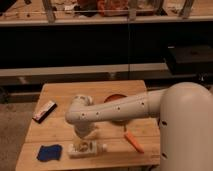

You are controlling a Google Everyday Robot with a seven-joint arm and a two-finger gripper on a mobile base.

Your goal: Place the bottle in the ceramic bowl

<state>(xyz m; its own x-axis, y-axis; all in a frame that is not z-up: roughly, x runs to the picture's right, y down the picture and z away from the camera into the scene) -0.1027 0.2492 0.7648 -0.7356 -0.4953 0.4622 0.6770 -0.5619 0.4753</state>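
Observation:
The white bottle (pixel 89 148) lies on its side near the front edge of the wooden table (pixel 60 95). My gripper (pixel 80 145) hangs straight down from the white arm, right over the bottle's left part. The orange-red ceramic bowl (pixel 113 99) sits behind the arm at the table's middle right, mostly hidden by the forearm.
An orange carrot-shaped object (pixel 133 142) lies to the right of the bottle. A blue cloth-like object (pixel 49 152) lies at the front left. A flat dark and white bar (pixel 44 111) lies at the left edge. Shelving stands behind the table.

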